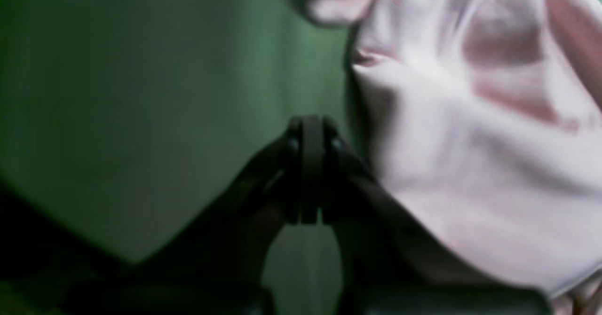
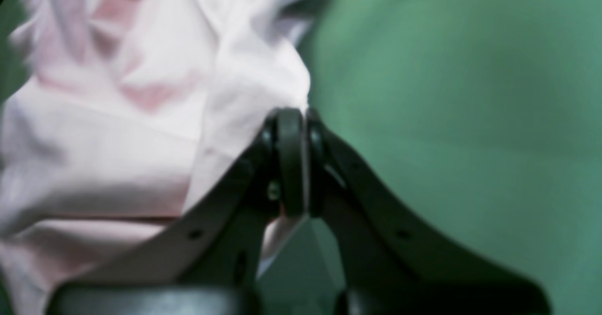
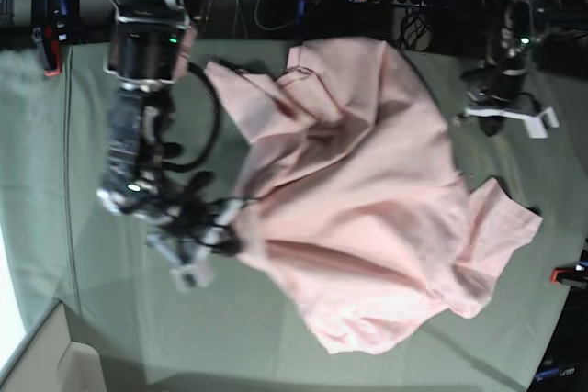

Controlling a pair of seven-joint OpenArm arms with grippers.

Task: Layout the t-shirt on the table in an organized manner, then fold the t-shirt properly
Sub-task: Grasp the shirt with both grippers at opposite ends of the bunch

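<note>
Green-grey cloth covers the table [image 3: 110,319], with dark clutter and cables along its far edge. The t-shirt [image 3: 367,199] lies crumpled across the middle of the table, pink, one sleeve flopped toward the right edge; no lettering shows from above. Both wrist views are a little soft, but the fabric folds show clearly.

The right gripper [image 2: 298,117] has its jaws pressed together with a thin edge of the t-shirt pinched between them; the rest of the cloth bunches to its left in that view. In the base view this arm reaches from the far left corner down to the shirt's left border, wrist bent, cable looping beside it.

The left gripper [image 1: 312,127] has its jaws closed, nothing visible between them, just beside the shirt edge over bare table. Its arm is mostly cut off in the base view; only the dark wrist and gripper near the far right corner are seen.
</note>
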